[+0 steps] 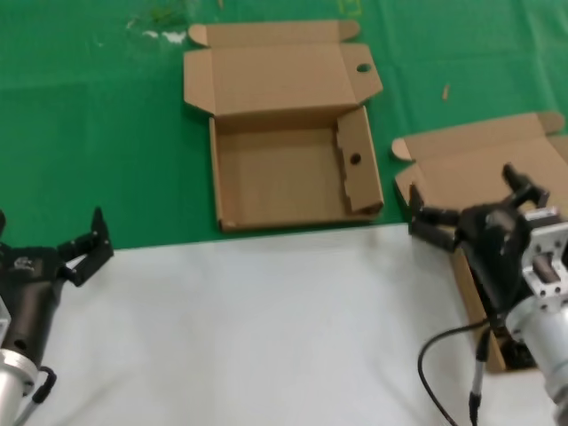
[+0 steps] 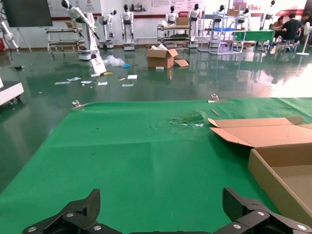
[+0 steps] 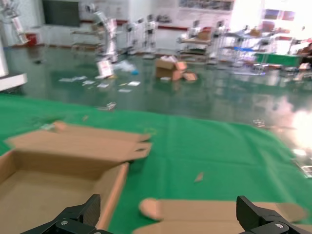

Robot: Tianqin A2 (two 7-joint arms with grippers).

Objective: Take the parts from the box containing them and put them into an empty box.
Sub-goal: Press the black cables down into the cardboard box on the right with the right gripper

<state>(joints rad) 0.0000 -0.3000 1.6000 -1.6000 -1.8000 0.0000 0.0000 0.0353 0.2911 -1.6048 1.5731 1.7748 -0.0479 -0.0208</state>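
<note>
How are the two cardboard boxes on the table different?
The middle box has round holes in its lid tab and side flap and is in full view, its tray empty; the right box shows a plain lid with no holes. The right gripper hovers open over the right box, hiding much of its tray, while nothing covers the middle box. The left gripper, open, is far from both. Both boxes are shallow, brown and open.

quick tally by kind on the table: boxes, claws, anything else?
Cardboard mailer boxes: 2, the empty box with holed flaps and the plain-lidded box, partly hidden behind the right arm.
Claws: 2, left claw and right claw, both open.
Black cable by the right arm: 1.
Total: 5.
</note>
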